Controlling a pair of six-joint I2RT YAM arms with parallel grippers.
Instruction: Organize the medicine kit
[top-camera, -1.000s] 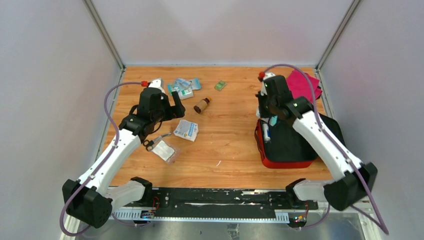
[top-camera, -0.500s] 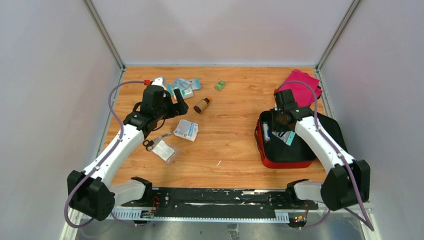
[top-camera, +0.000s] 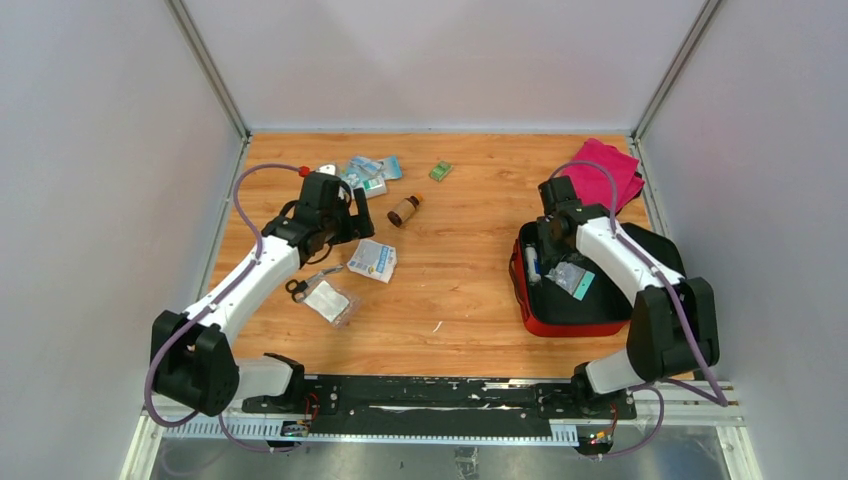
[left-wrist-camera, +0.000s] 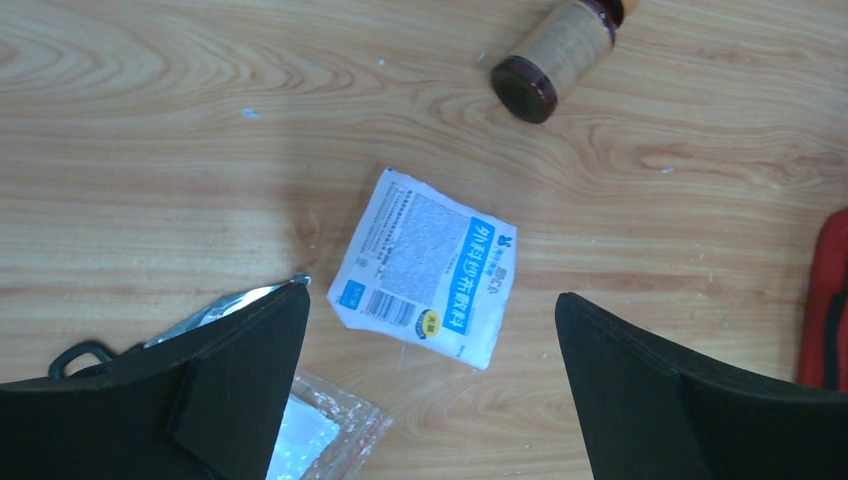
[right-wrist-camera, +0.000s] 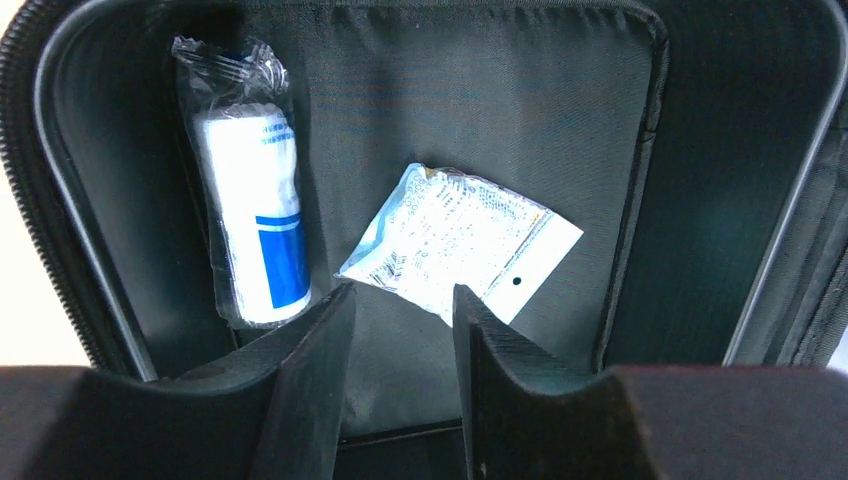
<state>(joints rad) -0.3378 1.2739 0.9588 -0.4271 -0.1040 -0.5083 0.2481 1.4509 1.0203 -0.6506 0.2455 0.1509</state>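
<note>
Releasing: right gripper (right-wrist-camera: 400, 300) jaws just parted, packet (right-wrist-camera: 462, 243) now in medicine kit (top-camera: 570, 325), right of bandage roll (right-wrist-camera: 255, 225); one more stowed. Left gripper (left-wrist-camera: 430, 298) spread wide.

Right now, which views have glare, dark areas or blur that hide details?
Left wrist: sharp, print on the white packet reads clearly. Right wrist: the medicine kit lining is dim, the wrapped roll glints, lower-left corner overexposed. Top external: even light, labels too small to read.

A wood-grain counter (top-camera: 470, 290) sits enclosed by plain pale walls (top-camera: 440, 60) left, right and far, with metal corner posts (top-camera: 210, 70).
</note>
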